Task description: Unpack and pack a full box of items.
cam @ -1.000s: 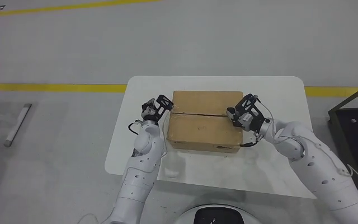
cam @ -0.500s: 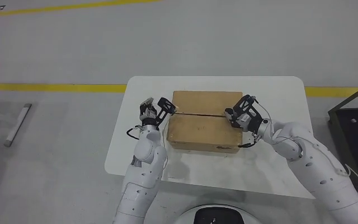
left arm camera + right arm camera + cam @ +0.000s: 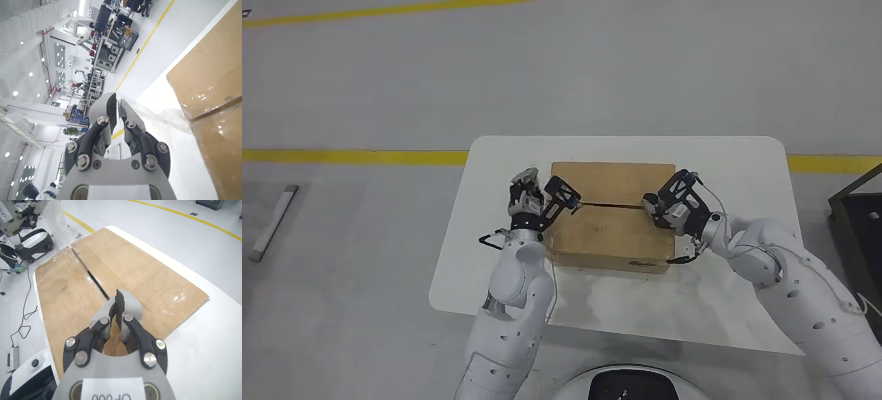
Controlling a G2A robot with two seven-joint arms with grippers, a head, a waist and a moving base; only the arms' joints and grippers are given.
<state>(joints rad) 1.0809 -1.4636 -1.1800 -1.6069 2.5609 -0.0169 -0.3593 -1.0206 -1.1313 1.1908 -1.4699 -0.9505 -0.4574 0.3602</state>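
Observation:
A brown cardboard box (image 3: 607,228) lies closed in the middle of the white table (image 3: 742,170). A seam (image 3: 614,203) runs along its top. My left gripper (image 3: 526,184) hangs just left of the box's left end, slightly open around a strip of clear tape (image 3: 166,117). The strip stretches from its fingertips (image 3: 111,102) down to the seam at the box edge (image 3: 208,75). The same tape (image 3: 54,222) rises toward that gripper (image 3: 19,215) in the right wrist view. My right gripper (image 3: 118,300) is shut and sits low over the right end of the seam (image 3: 654,203).
Bare table lies to the right of the box and along the front edge. On the floor, a white bar (image 3: 272,222) lies at the left and a dark rack (image 3: 857,215) stands at the right edge.
My left gripper has moved right and now hangs just left of the box's left end with the tape in it. The right arm has shifted slightly left.

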